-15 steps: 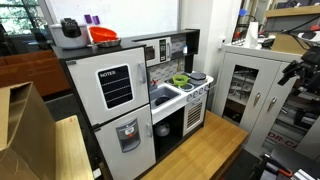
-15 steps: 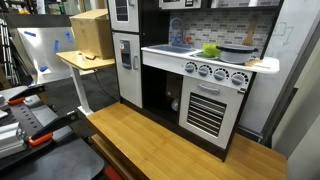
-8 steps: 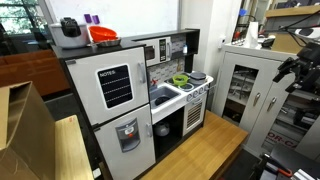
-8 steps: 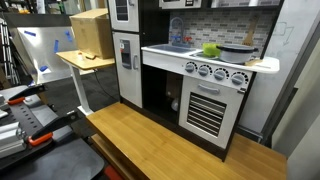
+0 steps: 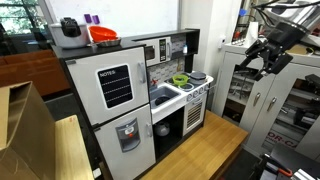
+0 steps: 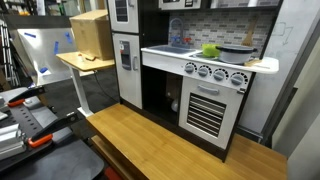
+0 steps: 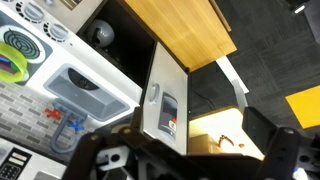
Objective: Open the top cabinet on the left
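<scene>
White and shut, the tall toy-fridge door [image 5: 112, 88] with a black "NOTES" chalkboard panel stood at the play kitchen's left end, its grey vertical bar handle [image 5: 143, 86] untouched. The black robot hand [image 5: 250, 60] hung high, well apart, before a white glass-fronted cupboard [image 5: 252, 100]. Its jaws were wide open.

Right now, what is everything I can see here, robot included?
Tall white toy-fridge door with black NOTES chalkboard: one, white, top left of toy kitchen, shut.
Shorter white door with grey dispenser panel: one, white, below.
Red bowl: one, red, on fridge top.
Green toy: one, green, on stove counter.
Brown cardboard box: one, brown, on side desk.
White metal cabinet: one, white, beside kitchen.
Robot's black fingers: one pair, black, raised before the metal cabinet, apart from fridge.
</scene>
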Action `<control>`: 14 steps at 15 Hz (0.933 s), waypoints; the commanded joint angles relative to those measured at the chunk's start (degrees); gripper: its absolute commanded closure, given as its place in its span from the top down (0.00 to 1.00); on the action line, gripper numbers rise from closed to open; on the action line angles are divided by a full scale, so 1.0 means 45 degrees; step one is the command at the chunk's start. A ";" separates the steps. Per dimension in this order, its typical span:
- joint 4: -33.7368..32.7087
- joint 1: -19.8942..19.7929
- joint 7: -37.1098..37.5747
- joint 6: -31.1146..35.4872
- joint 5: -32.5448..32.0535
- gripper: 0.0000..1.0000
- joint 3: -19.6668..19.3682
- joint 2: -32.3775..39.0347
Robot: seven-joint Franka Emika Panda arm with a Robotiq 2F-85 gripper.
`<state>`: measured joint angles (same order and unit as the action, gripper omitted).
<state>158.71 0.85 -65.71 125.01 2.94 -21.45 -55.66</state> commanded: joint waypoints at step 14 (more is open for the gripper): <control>-0.2289 0.3490 0.1112 0.0647 0.1617 1.00 0.1623 0.1774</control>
<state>148.54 17.57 -59.99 128.15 9.25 -14.97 -47.92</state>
